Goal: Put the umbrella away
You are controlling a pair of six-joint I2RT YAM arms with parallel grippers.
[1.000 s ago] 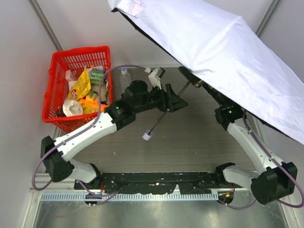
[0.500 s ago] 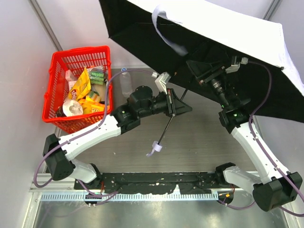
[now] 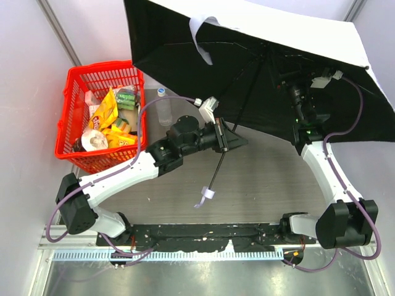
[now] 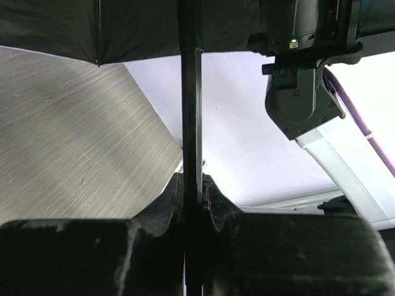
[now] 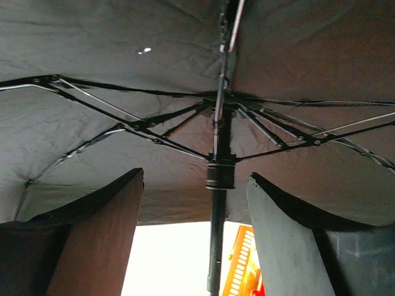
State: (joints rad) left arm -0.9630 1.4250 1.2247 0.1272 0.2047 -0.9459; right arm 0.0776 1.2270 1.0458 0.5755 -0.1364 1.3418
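Holding the umbrella [image 3: 296, 24] by its shaft [image 3: 219, 166] in my left jaws, top view: canopy [image 3: 179, 55] fully spread, up and right of those jaws, handle with light strap [image 3: 205, 196] hanging below them toward the near edge. My right jaws sit tucked under the canopy, near the hub. Red basket [image 3: 73, 105] of groceries and a clear bottle [image 3: 162, 110] sit well left of my left jaws. Brushed grey counter [image 3: 265, 179] beneath, pale walls [image 3: 24, 74] close on both sides.

Left wrist view: jaws closed tight on the thin black shaft, which runs straight up out of the pinch. Right arm [image 4: 302, 92] ahead and to the right.

Right wrist view: jaws spread wide, gripping nothing. Runner [image 5: 220, 176] stands between the fingers [image 5: 92, 246], touching neither, ribs [image 5: 123, 117] fanning out above.

Step in hand, as I judge it: collapse the canopy. Left should pin the shaft and not let it twist. Right should close on the runner collar, not the thin ribs, then draw it along the shaft toward the left jaws, in line. Risk: the folding rim sweeping the bottle or basket, so tilt away from them. Little room by the walls.
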